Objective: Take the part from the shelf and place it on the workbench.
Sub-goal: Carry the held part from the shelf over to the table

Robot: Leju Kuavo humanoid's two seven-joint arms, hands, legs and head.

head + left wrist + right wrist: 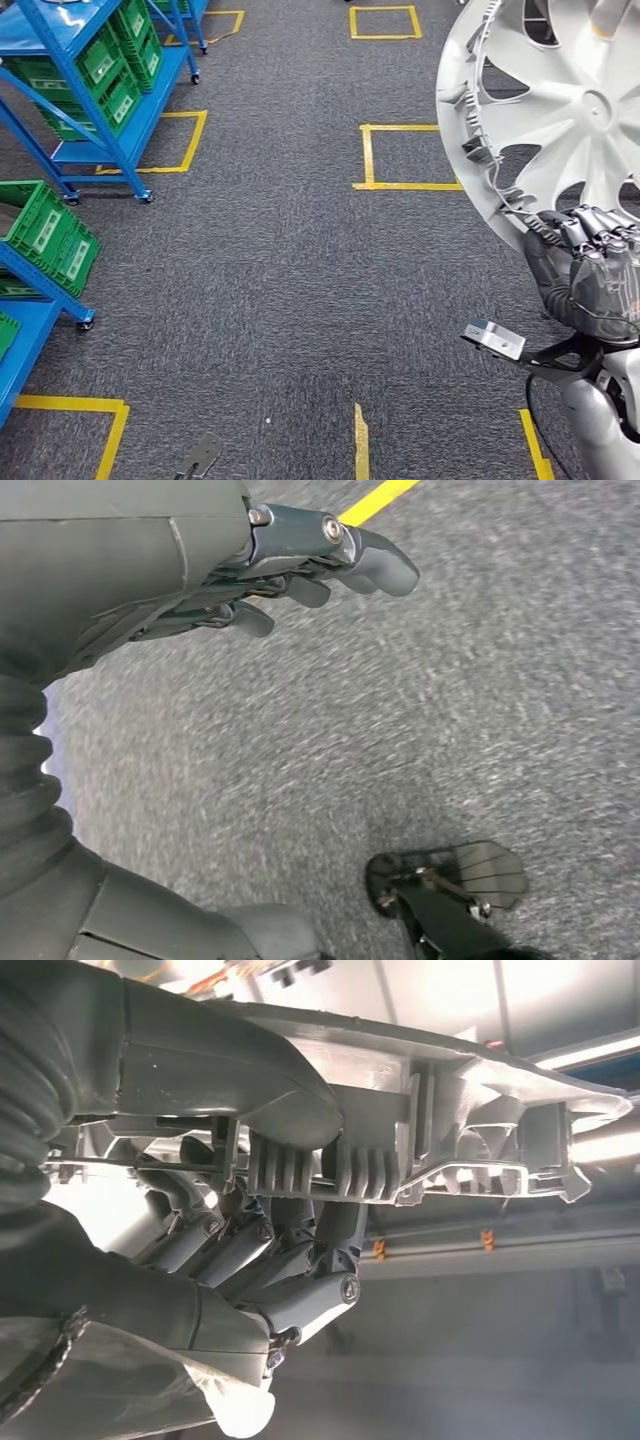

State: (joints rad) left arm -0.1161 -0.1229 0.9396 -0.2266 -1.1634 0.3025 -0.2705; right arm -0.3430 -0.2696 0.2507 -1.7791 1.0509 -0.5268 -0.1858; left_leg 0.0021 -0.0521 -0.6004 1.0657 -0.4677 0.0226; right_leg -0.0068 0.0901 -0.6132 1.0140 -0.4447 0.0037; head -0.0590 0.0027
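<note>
On the right of the head view, the right hand [592,262] holds the part [555,110], a big silver wheel cover, up in the air over the grey floor [287,280]. In the right wrist view the fingers [249,1250] curl under its rim [423,1110] and the thumb [249,1080] presses on the other side. The left hand [264,570] hangs over the carpet with its fingers apart and nothing in them, and blue shelves [90,90] with green crates [121,70] stand far to the left, beside yellow tape squares [404,155].
</note>
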